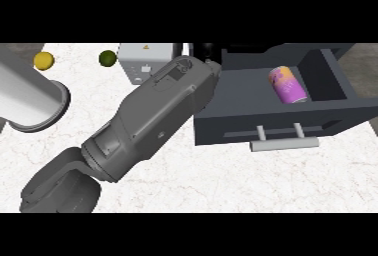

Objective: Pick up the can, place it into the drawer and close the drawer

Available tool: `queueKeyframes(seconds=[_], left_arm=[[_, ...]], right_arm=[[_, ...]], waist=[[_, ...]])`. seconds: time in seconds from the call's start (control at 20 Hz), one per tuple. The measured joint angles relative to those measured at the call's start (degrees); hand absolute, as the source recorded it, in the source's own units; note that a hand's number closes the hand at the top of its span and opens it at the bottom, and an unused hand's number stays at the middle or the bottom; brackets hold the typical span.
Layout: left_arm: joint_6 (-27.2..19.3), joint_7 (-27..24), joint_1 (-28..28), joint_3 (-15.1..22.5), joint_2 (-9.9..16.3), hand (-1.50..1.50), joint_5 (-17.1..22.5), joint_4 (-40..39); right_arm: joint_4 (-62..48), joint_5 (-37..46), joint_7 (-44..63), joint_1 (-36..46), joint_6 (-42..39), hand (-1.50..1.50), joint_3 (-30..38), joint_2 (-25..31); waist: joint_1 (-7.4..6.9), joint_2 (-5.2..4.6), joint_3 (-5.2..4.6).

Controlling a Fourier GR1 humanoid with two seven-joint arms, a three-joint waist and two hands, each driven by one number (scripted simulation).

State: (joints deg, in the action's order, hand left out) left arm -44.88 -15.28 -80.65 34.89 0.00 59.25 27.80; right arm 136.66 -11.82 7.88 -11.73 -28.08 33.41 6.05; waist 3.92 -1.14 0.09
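- Marble counter [244, 175]; open drawer [251, 122] at right.
- Can [288, 85] lies inside drawer.
- One forearm [148, 120] crosses toward drawer's back left; hand [205, 50] mostly hidden, fingers' state unclear.

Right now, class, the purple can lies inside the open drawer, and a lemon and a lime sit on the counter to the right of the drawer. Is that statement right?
Not quite. The can does lie inside the open drawer, but the lemon and lime sit on the counter to the left of the drawer, not the right. The head view shows this.
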Motion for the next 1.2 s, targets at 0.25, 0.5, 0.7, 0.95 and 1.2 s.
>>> queueKeyframes(seconds=[0.25,0.5,0.7,0.95,1.2], left_arm=[[-0.7,-1.5,-0.6,0.0,0.0,-1.50,0.9,0.3],[-1.5,-0.8,-1.6,-0.2,0.0,-1.50,1.8,0.9],[-0.9,0.4,-1.5,-0.4,0.3,-1.50,1.7,1.0],[-1.0,1.3,-0.3,-0.8,0.8,-1.50,0.5,1.6],[-1.6,3.7,-1.1,-1.1,1.9,-1.50,-0.9,2.3]], right_arm=[[1.7,11.9,-1.1,3.9,0.7,-1.50,-5.3,0.2],[-1.6,25.4,-3.2,8.7,2.0,-1.50,-12.8,0.6],[-5.2,36.1,-4.0,12.5,4.3,-1.50,-19.4,0.8],[-13.7,48.0,-6.2,18.7,10.1,-1.50,-25.9,0.3],[-25.8,57.3,-9.1,25.9,15.0,-1.50,-30.6,1.4]], waist=[[-1.28,0.13,-0.04],[-2.50,0.27,-0.05],[-3.32,0.48,-0.08],[-4.36,0.75,-0.09],[-5.03,0.82,-0.09]])
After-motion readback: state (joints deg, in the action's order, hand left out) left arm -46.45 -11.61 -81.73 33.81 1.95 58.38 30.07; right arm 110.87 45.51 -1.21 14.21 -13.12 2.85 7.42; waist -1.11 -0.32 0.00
